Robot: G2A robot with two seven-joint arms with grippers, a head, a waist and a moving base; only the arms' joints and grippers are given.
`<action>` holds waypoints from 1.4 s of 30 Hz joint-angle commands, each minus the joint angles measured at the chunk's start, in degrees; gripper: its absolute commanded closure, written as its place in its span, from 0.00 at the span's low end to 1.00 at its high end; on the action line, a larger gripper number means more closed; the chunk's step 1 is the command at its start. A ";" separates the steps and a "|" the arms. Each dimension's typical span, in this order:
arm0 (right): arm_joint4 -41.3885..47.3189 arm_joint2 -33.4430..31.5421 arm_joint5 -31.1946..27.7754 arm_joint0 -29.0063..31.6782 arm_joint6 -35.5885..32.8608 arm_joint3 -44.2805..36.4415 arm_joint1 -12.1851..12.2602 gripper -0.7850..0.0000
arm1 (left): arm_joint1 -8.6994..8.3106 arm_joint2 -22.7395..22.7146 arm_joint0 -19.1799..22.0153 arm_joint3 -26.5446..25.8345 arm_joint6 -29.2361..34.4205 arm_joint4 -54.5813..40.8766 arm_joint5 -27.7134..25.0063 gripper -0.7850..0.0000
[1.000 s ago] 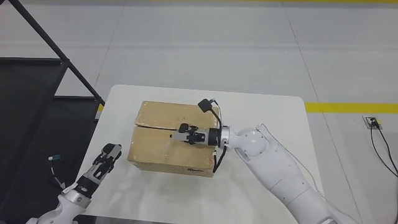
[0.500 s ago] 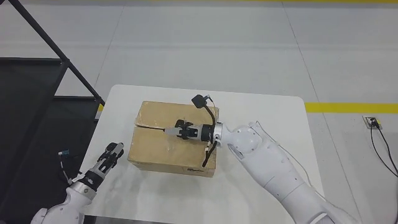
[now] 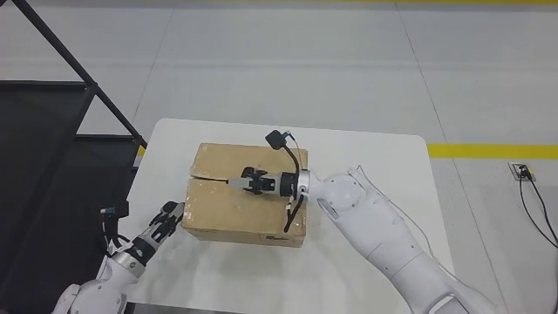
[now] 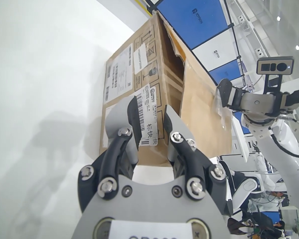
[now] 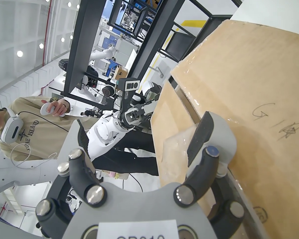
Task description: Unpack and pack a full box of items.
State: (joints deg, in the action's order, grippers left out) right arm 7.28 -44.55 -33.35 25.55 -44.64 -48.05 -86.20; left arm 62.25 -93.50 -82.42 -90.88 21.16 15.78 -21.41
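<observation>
Closed brown cardboard box (image 3: 235, 202) in the middle of a white table (image 3: 366, 153), top flaps meeting along a seam under clear tape (image 5: 175, 138), with a ragged gap at one end of that seam. Right gripper (image 3: 248, 180) over the lid at the seam, jaws spread wide and gripping nothing, one finger beside a raised tab of tape. Left gripper (image 4: 150, 110) low at the labelled short end of the box, just beside it, jaws likewise apart and empty. Probably heavy if full, with stiff walls but bendy flaps. Tape thin, slick and likely to tear. Best taken by the loose tape tab for peeling, then by a flap edge near the seam.
</observation>
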 commanded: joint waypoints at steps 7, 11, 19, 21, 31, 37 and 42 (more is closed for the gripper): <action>-0.87 -1.52 2.31 1.64 -2.74 -2.39 0.83 0.00 | -0.01 0.53 -1.38 -1.74 0.20 0.85 -1.53 0.64; -1.42 -1.40 3.35 1.74 -2.34 -2.82 0.63 0.00 | 0.02 0.91 -2.10 -2.65 0.04 1.34 -1.58 0.63; -1.77 0.23 4.49 0.54 -1.74 -1.77 -0.61 0.00 | 0.10 1.55 -3.24 -3.52 -0.44 1.62 -2.03 0.63; -1.66 0.71 4.63 0.12 -1.35 -1.08 -1.06 0.00 | 0.12 1.71 -3.50 -3.68 -0.49 1.62 -2.16 0.63; -1.57 2.55 3.77 -1.41 -0.42 1.51 -2.98 0.00 | 0.14 1.76 -4.22 -3.89 -0.70 1.13 -2.81 0.63; 0.17 2.69 5.79 -1.70 -1.19 2.95 -3.78 0.00 | 0.11 1.59 -4.30 -4.00 -0.63 1.06 -3.16 0.63; 2.26 3.24 8.94 -2.48 -0.55 5.62 -5.05 0.00 | 0.08 1.13 -4.82 -4.42 -0.83 0.69 -3.51 0.63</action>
State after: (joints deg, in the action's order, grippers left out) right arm 9.12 -41.35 -25.23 23.24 -45.69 -43.10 -91.02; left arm 62.33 -92.25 -87.10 -95.23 20.38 16.58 -24.83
